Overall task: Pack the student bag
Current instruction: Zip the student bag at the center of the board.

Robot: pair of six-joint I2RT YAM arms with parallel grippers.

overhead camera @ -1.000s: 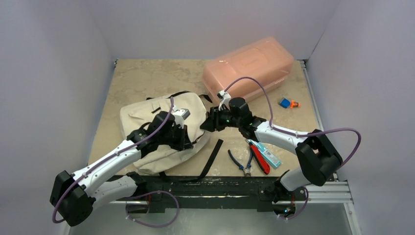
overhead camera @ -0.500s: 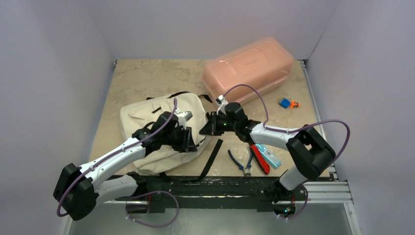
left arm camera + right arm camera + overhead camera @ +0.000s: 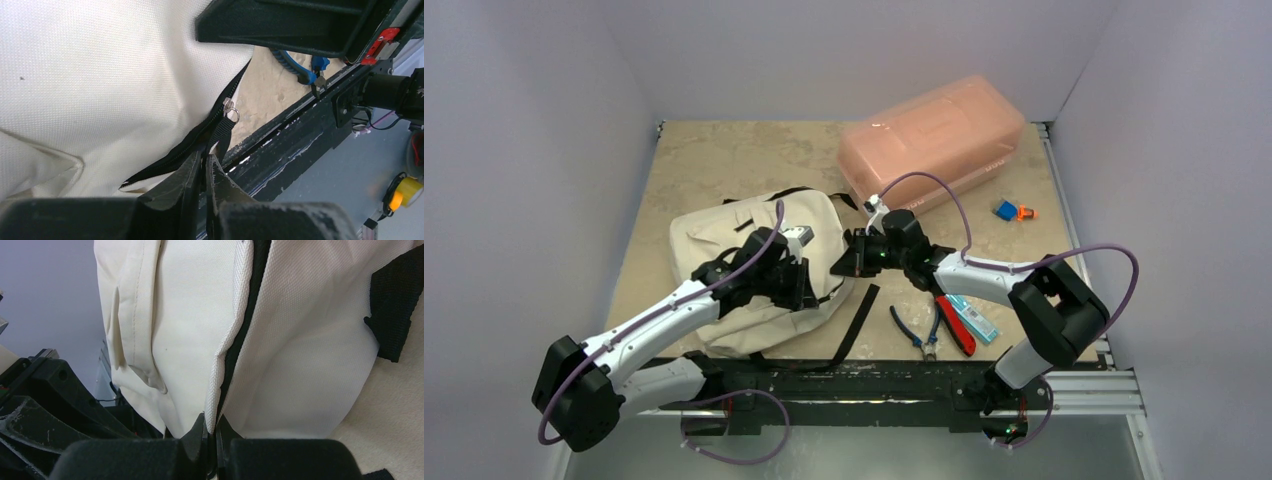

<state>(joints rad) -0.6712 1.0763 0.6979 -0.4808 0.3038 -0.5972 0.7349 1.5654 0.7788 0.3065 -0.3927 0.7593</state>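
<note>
The cream-beige student bag (image 3: 724, 250) lies left of centre, its right side between my grippers. My left gripper (image 3: 809, 287) is at the bag's near right side. In the left wrist view it is shut (image 3: 206, 162) on the black zip pull strap (image 3: 222, 131), below the metal ring (image 3: 230, 108) of the black zip (image 3: 180, 152). My right gripper (image 3: 844, 262) is at the bag's right edge. In the right wrist view it is shut (image 3: 214, 432) on the cream fabric edge (image 3: 220, 370) beside the zip (image 3: 245, 325).
A translucent pink plastic box (image 3: 932, 135) stands at the back right. Blue-handled pliers (image 3: 914, 335), a red-handled tool (image 3: 956, 328) and a teal packet (image 3: 974, 318) lie near the right arm. A small blue and orange item (image 3: 1012, 211) lies far right. A black strap (image 3: 856, 322) trails toward the front rail (image 3: 874, 380).
The right arm's gripper has shifted slightly down against the bag. The left gripper has barely moved. The right gripper has closed; the left stays shut.
</note>
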